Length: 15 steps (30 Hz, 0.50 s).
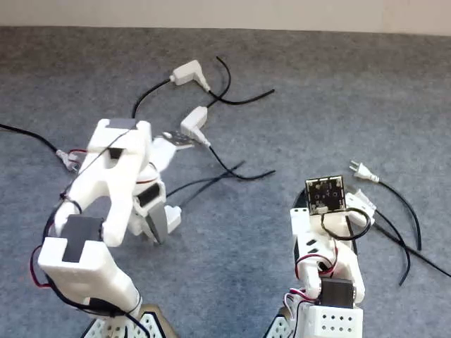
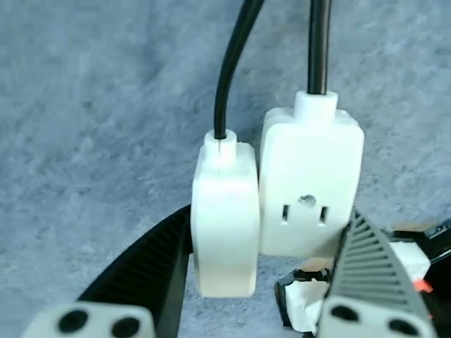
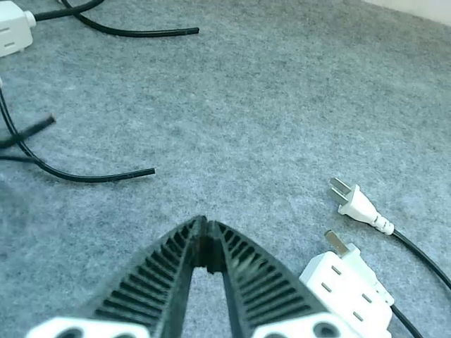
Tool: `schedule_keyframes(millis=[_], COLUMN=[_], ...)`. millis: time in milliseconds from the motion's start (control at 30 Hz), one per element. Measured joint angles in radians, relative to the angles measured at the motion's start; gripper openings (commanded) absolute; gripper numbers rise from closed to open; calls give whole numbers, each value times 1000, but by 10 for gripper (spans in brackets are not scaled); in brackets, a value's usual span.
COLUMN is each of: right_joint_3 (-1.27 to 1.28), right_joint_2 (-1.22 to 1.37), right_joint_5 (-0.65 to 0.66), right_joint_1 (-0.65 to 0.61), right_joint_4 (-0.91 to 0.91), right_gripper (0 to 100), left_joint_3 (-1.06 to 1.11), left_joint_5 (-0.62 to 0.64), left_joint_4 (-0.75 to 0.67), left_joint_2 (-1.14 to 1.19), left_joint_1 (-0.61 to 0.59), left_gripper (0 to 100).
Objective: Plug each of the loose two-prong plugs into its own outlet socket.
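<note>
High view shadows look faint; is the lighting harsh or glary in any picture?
High view: soft, even light on the grey mat, shadows faint; left wrist view: white outlet socket bright, slots plain; right wrist view: no glare on the two-prong plug.

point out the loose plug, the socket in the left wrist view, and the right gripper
loose plug [image 3: 359, 205], right wrist view, white body behind the prongs
socket [image 2: 310, 176], left wrist view, white face above the slots
right gripper [image 3: 206, 227], right wrist view, where the shut fingertips meet
</note>
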Motion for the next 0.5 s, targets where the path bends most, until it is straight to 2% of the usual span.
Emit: schedule_keyframes(millis=[167,367,500], right_joint_3=[0,0,0], right_joint_2=[0,0,0], right_joint_5=[6,6,6], right_joint_1=[0,0,0], right_joint_4=[0,0,0], right_gripper=[8,8,8], left_joint_3=[0,0,0], left_joint_5=[-164,-192,-196], left_joint_4=[0,-48,-101], left_joint_2=[0,0,0], left_joint_1=[98,114,114], left_gripper=[212,216,286])
